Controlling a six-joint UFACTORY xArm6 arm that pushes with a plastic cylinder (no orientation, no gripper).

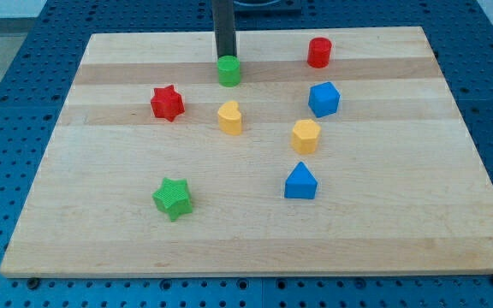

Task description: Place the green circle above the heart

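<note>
Blue pegboard surrounds a pale, striped wooden worktop (255,231). At its far side, my tip (225,59) meets the far edge of the green circle (228,71), a short ribbed cylinder, which sits just far of the yellow heart (229,117). This rod has no gripper, so nothing is clenched. Left of the heart lies a red star (167,103); bare wood separates them.

Rod (224,26) cut off by view's top; upper part not seen. My tip (226,58) met by top edge of green circle (228,71); contact cannot be confirmed. Circle's top not hidden behind rod. Blue pegboard (7,103) cut off at all view's edges.
</note>
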